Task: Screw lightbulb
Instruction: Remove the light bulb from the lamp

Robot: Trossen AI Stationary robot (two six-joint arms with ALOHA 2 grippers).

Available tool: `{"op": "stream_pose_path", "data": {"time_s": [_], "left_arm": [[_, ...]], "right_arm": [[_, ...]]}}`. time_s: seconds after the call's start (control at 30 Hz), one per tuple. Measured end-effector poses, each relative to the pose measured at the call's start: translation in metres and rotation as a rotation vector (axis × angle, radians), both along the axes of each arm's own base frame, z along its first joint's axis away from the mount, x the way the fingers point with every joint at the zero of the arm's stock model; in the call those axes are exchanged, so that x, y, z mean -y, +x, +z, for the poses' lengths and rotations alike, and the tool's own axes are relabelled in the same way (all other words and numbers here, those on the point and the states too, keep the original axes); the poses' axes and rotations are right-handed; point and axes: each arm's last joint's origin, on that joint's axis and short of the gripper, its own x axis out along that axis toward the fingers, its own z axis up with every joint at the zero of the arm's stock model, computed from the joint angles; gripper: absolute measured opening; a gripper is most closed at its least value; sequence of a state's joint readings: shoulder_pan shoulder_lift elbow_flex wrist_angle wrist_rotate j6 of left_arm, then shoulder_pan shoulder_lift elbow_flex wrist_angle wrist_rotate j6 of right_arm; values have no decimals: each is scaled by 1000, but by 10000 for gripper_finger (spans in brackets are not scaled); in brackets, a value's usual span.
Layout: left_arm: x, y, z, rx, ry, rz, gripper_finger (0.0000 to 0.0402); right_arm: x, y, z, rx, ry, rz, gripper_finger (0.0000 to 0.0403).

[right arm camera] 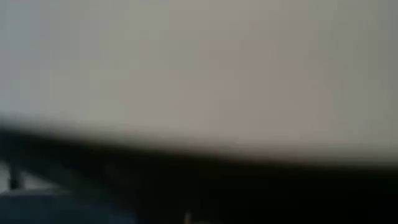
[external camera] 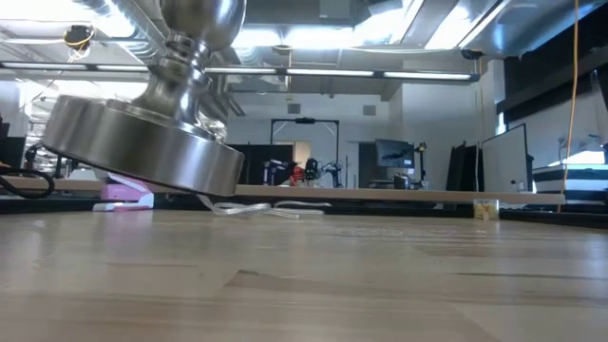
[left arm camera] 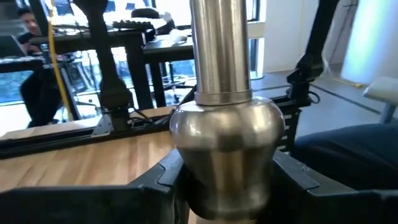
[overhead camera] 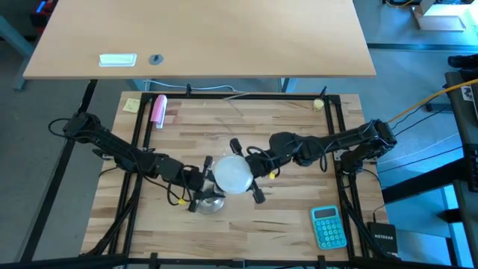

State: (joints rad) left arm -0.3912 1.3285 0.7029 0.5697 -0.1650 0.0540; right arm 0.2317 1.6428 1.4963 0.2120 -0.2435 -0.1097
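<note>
The white round lightbulb (overhead camera: 231,173) stands over the silver lamp stand (overhead camera: 212,202) at the middle of the table, and it fills the right wrist view (right arm camera: 199,68). How the bulb meets the stand is hidden under its globe. My left gripper (overhead camera: 199,185) reaches in from the left and is shut on the stand. The low view shows the stand's round base (external camera: 142,142) tilted and clear of the tabletop. My right gripper (overhead camera: 249,172) comes from the right and sits against the bulb's right side, its front end hidden beneath the globe. My left gripper (left arm camera: 227,186) pinches the rounded bulge of the stand's stem (left arm camera: 227,134), just below the straight tube, between its two fingers (left arm camera: 163,180). The fingers come in level from the table's left side, across the stem. The stand is lifted clear of the table, its base tilted.
A blue calculator (overhead camera: 328,226) lies near the front right corner. A pink object (overhead camera: 158,110) and a yellow note (overhead camera: 131,104) lie at the far left. A small yellow thing (overhead camera: 320,103) sits at the far right. Black frame rails (overhead camera: 134,149) run along both sides.
</note>
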Motion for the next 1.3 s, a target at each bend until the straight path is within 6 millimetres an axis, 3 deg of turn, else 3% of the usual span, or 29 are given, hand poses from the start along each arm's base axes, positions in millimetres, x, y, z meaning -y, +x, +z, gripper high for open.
{"op": "stream_pose_path", "data": {"time_s": [0.07,0.23,0.33,0.43,0.6,0.83,1.03,1.2,1.3], "left_arm": [[-1,0,0,-1,8,28,130],[-5,1,-1,0,22,180,130],[-6,0,-1,1,27,285,130],[-8,-1,0,5,33,412,130],[-14,-3,0,9,17,596,130],[-17,-1,-2,6,0,632,130],[-17,-1,-2,1,6,630,130],[-17,-1,-2,1,19,630,130],[-16,-2,-2,0,20,626,130]], "right_arm": [[1,1,-1,-6,2,-55,153],[7,-2,-2,-62,-24,-209,288],[11,-16,3,-137,-29,-371,347],[11,-35,11,-182,-53,-535,372],[1,-45,18,-156,-26,-662,370],[-2,-16,9,-30,48,-700,339],[10,3,1,33,92,-784,322],[15,8,-1,52,102,-772,306],[14,8,-1,50,92,-770,270]]}}
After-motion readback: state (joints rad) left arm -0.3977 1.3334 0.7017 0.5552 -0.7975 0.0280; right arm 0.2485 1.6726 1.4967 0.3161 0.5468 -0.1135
